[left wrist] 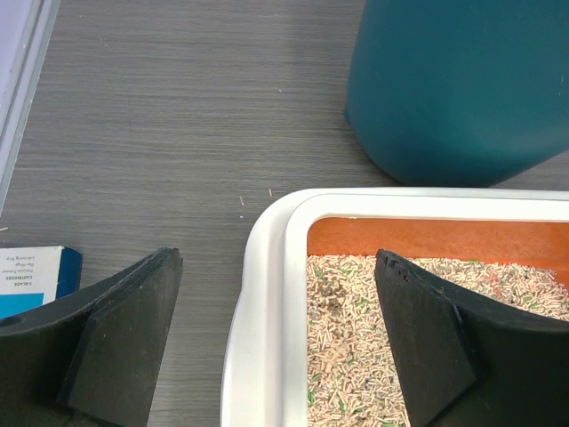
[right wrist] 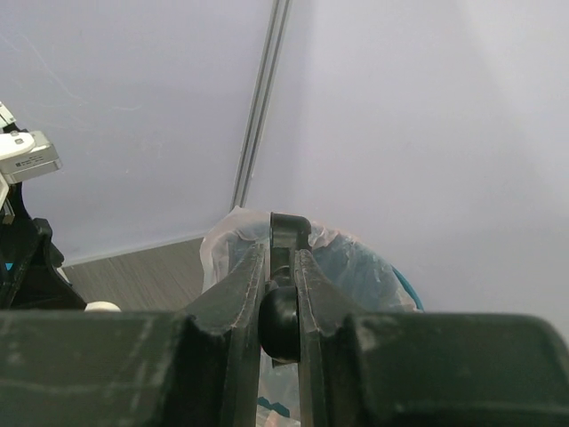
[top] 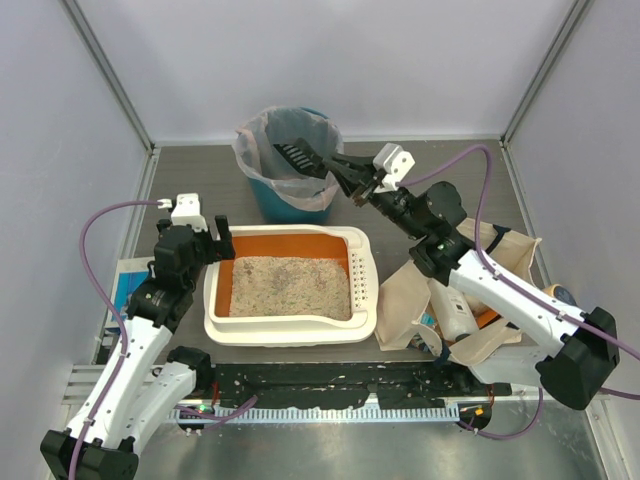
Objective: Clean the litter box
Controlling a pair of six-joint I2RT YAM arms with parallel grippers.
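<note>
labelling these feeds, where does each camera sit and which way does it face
top external: above and behind the bases, looking down on the table; both arms show, right gripper holding a litter scoop over the lined teal bin.
left wrist: on the left arm, looking down past its open left gripper straddling the litter box rim.
right wrist: on the right arm, facing the enclosure walls past its fingers shut on the scoop handle.
shared: all three see the bin.
</note>
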